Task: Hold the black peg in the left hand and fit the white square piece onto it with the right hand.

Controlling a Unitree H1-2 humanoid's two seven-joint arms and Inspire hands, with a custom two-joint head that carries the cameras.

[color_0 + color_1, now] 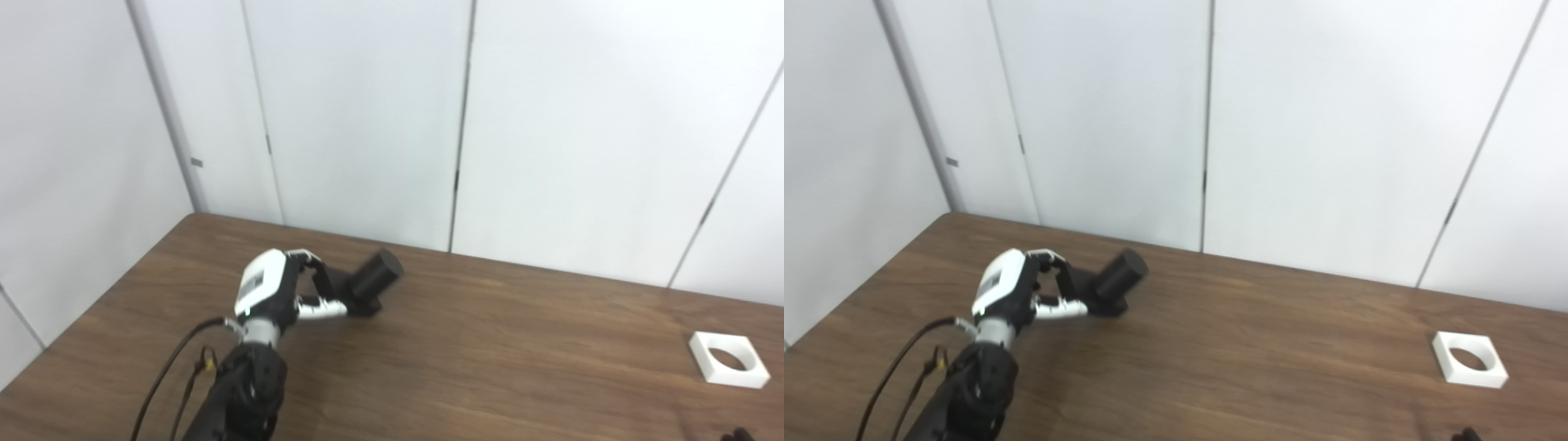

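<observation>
Left hand (275, 294) had fingers closed on the black peg's (373, 278) base; right hand barely visible, its state untellable.
Peg leaned toward two o'clock; the white square piece (729, 359) lay well apart at four o'clock, so misalignment could jam the fit.

surface (490, 343): dark wood-grain, satin. black peg (375, 277): matt plastic. white square piece (729, 359): matt plastic. left hand (275, 291): glossy white shell.

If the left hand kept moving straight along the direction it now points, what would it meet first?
The left hand already grips the black cylindrical peg, pointing right and away. Beyond lies bare brown wooden table, then probably the white wall panels; depth is unclear.
</observation>
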